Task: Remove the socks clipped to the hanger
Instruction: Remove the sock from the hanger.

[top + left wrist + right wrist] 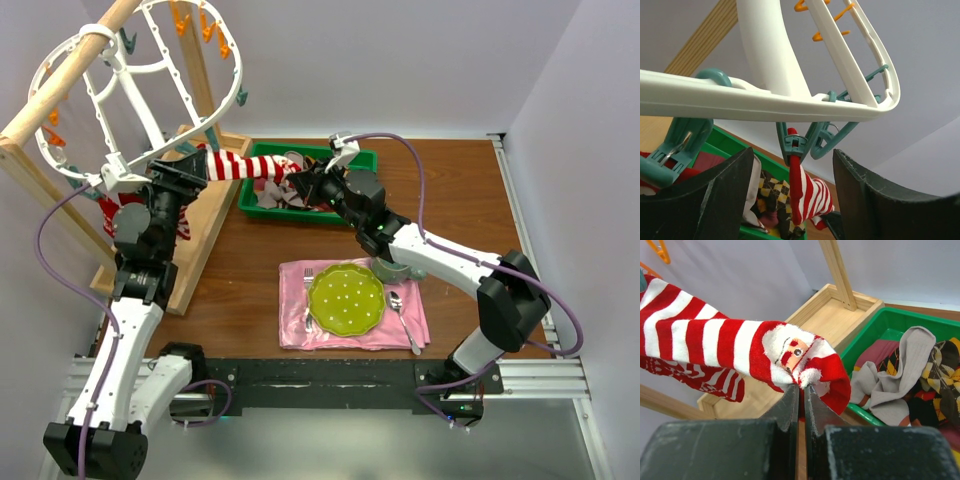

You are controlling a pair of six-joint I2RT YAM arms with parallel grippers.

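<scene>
1. Red-and-white striped sock (238,166) stretches from the hanger (150,75), at ten o'clock on the table, to the right gripper (303,186).
2. The right gripper is clamped on the sock's toe, near the nine o'clock side of the green bin (365,158).
3. A teal clip (794,145) pins the sock's other end under the hanger rim.
4. The left gripper (792,165) stands open, with that clip showing between its fingers.

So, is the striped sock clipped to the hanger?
Yes, a teal clip on the hanger pinches one end of the striped sock.
</scene>
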